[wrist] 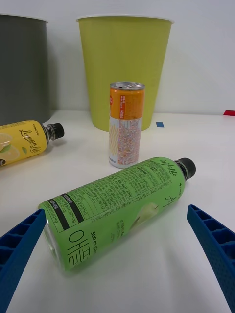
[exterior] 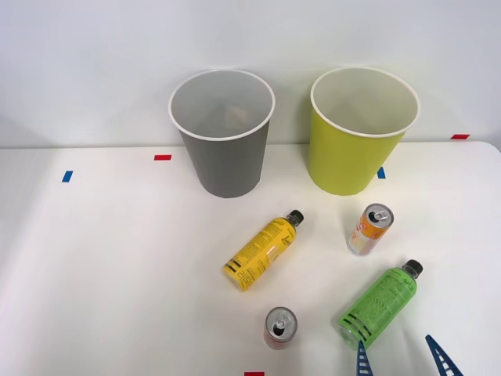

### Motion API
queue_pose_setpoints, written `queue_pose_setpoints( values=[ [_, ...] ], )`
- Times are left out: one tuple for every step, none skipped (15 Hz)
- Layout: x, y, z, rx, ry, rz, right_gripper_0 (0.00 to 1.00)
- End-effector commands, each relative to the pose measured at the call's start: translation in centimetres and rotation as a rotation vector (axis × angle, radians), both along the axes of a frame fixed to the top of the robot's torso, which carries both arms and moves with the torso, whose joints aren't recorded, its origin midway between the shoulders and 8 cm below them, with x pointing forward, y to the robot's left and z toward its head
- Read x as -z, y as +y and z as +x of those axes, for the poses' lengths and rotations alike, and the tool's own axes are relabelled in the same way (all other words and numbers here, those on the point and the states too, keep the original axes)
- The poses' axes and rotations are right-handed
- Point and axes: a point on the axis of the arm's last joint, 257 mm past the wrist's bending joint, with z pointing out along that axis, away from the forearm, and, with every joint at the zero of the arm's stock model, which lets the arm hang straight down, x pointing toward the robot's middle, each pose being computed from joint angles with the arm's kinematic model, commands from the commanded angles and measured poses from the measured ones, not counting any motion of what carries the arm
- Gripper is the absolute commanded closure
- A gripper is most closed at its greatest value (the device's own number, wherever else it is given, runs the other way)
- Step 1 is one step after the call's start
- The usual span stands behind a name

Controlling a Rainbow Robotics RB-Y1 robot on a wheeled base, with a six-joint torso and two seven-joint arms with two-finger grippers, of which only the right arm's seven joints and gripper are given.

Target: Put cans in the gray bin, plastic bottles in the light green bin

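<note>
The gray bin (exterior: 223, 137) (wrist: 22, 68) and the light green bin (exterior: 360, 129) (wrist: 125, 68) stand upright at the back of the white table. A yellow bottle (exterior: 262, 251) (wrist: 24, 142) lies on its side in front of them. An orange-and-white can (exterior: 369, 229) (wrist: 126, 124) stands upright to its right. A red can (exterior: 279, 327) stands near the front edge. The green bottle (exterior: 381, 303) (wrist: 115, 208) lies on its side, base toward my right gripper (exterior: 401, 359) (wrist: 117, 264). The gripper is open, its blue fingers either side of the bottle's base and clear of it.
Small red tape marks (exterior: 162, 157) and blue tape marks (exterior: 67, 176) dot the white table (exterior: 102, 274). A pale wall rises right behind the bins. The left third of the table holds nothing but the tape marks.
</note>
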Motion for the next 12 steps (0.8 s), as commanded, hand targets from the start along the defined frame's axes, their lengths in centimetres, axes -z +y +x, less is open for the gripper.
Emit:
queue_pose_setpoints(
  values=[
    [0.00,0.00,0.00,0.000,0.000,0.000,0.00],
    [0.00,0.00,0.00,0.000,0.000,0.000,0.00],
    [0.00,0.00,0.00,0.000,0.000,0.000,0.00],
    [0.00,0.00,0.00,0.000,0.000,0.000,0.00],
    [0.00,0.00,0.00,0.000,0.000,0.000,0.00],
    [0.00,0.00,0.00,0.000,0.000,0.000,0.00],
    [0.00,0.00,0.00,0.000,0.000,0.000,0.00],
    [0.00,0.00,0.00,0.000,0.000,0.000,0.00],
    [0.00,0.00,0.00,0.000,0.000,0.000,0.00],
    [0.00,0.00,0.00,0.000,0.000,0.000,0.00],
    [0.00,0.00,0.00,0.000,0.000,0.000,0.00],
    [0.00,0.00,0.00,0.000,0.000,0.000,0.00]
  ],
)
